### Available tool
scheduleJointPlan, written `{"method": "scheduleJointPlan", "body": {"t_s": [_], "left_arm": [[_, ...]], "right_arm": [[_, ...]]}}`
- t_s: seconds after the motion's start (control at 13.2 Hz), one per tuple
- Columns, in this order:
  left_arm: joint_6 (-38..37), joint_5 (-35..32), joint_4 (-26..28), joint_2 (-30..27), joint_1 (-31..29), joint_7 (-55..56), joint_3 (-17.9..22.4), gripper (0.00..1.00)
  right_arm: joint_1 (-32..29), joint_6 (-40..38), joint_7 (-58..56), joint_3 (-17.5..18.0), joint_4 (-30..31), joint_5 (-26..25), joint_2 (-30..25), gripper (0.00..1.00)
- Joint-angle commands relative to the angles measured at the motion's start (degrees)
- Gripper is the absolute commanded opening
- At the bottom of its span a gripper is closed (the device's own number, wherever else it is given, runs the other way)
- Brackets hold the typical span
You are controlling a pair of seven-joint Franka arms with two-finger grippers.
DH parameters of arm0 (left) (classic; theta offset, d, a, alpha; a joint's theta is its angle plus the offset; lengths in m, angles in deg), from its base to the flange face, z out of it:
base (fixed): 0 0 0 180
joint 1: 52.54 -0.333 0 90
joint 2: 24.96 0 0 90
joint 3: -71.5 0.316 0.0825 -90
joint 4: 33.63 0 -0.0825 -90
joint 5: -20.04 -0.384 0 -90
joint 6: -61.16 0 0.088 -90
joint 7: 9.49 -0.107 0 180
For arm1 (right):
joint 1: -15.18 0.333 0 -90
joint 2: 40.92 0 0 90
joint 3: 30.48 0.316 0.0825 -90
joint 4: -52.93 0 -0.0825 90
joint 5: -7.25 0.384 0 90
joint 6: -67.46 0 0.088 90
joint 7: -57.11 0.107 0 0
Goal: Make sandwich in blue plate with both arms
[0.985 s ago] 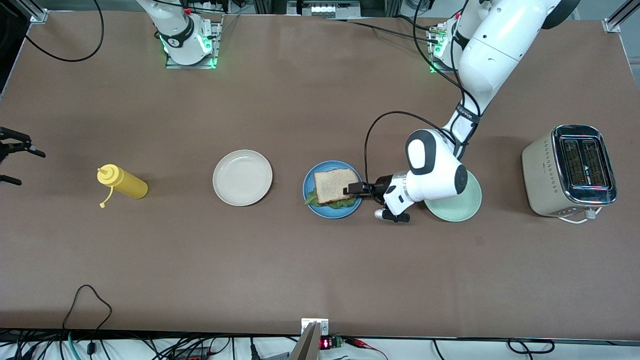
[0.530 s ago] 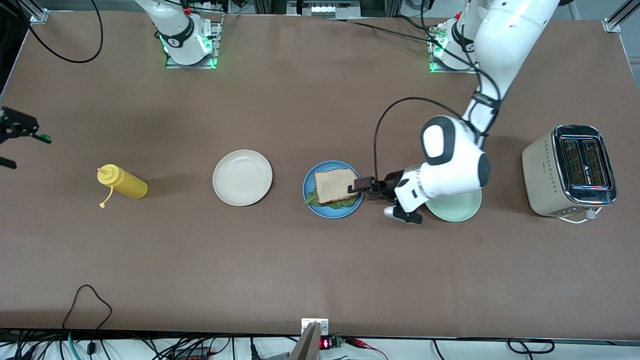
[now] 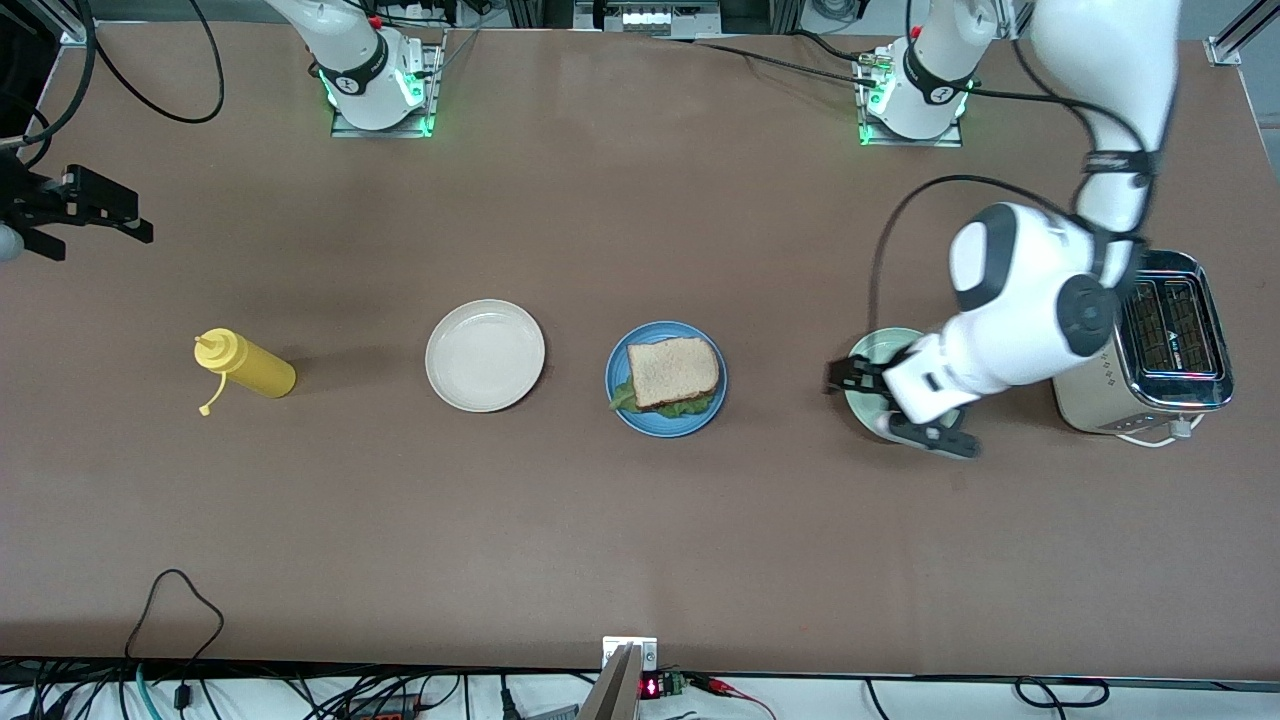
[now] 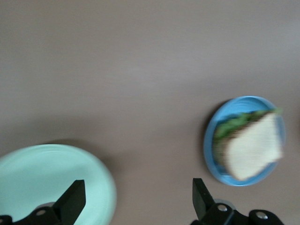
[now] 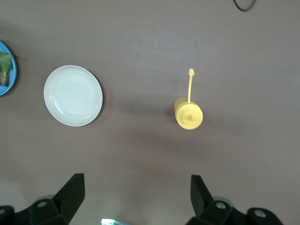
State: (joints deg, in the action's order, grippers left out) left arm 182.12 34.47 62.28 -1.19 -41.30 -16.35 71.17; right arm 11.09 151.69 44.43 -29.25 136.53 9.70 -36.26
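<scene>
The left gripper (image 3: pixel 848 378), jaws wide and empty, hangs over the mint-green plate (image 3: pixel 868 350), at three o'clock from the sandwich (image 3: pixel 672 373) on the blue plate (image 3: pixel 625 405). The right gripper (image 3: pixel 95 210) (also open, empty) waits over the table's end. Assembly looks complete; next comes parking both arms.

mint-green plate (image 3: pixel 868 352): mostly hidden under the left arm
toaster (image 3: pixel 1150 350): partly covered by the arm
left wrist view: blurry
blue plate (image 5: pixel 5 75): cut off in the right wrist view
</scene>
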Motion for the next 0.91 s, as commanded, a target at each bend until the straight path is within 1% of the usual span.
{"method": "scheduleJointPlan", "body": {"t_s": [0.0, 0.15, 0.3, 0.45, 0.53, 0.68, 0.83], "left_arm": [[-3.26, -9.13, -0.01, -4.85, -8.39, 0.79, -2.64, 1.00], [-6.68, -12.23, -0.98, -8.98, -13.51, 0.79, -3.45, 1.00], [-13.78, -12.06, -2.30, -13.20, -14.14, 1.05, -2.58, 1.00], [-21.87, -11.53, -2.91, -17.67, -15.19, 6.38, -3.01, 1.00], [-23.47, -11.71, -2.22, -20.22, -15.20, 9.20, -3.36, 1.00], [-26.37, -11.97, -2.04, -22.96, -15.11, 9.58, -3.80, 1.00], [-29.01, -12.24, 0.06, -25.60, -15.02, 9.06, -4.33, 1.00]], "right_arm": [[0.66, -1.17, 1.78, -0.87, -0.72, -1.05, -0.09, 1.00], [0.66, -0.73, 1.87, -0.96, -0.63, -1.31, -0.09, 1.00], [0.66, -0.38, 3.88, -0.88, -0.55, -1.22, 0.08, 1.00], [0.66, -0.20, 5.20, -0.88, -0.55, -1.13, 0.08, 1.00], [0.66, -0.20, 6.25, -0.88, -0.46, -1.05, 0.17, 1.00], [0.74, 0.58, 8.10, -0.88, -0.02, -1.22, 0.87, 1.00], [2.06, 5.14, 8.11, -0.88, 0.07, -1.31, 3.59, 1.00]]}}
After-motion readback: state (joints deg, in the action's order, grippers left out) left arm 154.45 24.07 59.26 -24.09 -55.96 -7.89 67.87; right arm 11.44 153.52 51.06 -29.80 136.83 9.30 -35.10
